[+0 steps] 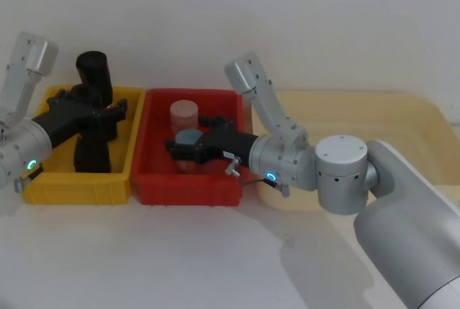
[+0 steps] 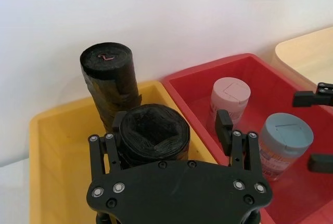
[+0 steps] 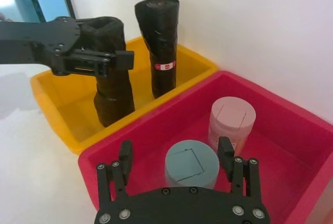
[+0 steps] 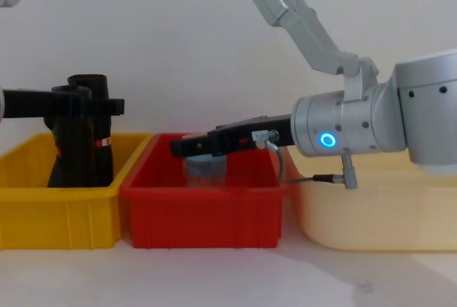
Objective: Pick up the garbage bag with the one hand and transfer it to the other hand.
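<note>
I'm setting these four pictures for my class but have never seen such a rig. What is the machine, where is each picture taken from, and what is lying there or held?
It is a robot with two silver-grey arms, each ending in a black two-fingered gripper. One picture looks down from its head, one across from its chest, one from each wrist. On the white table stand a yellow bin, a red bin and a cream tray. The yellow bin holds two black rolls: the plain garbage bag and, behind it, a labelled roll. The left gripper is open around the garbage bag, not yet clamped. The right gripper hangs open over the red bin, above a grey-blue jar beside a pink jar. Nothing is held.
</note>
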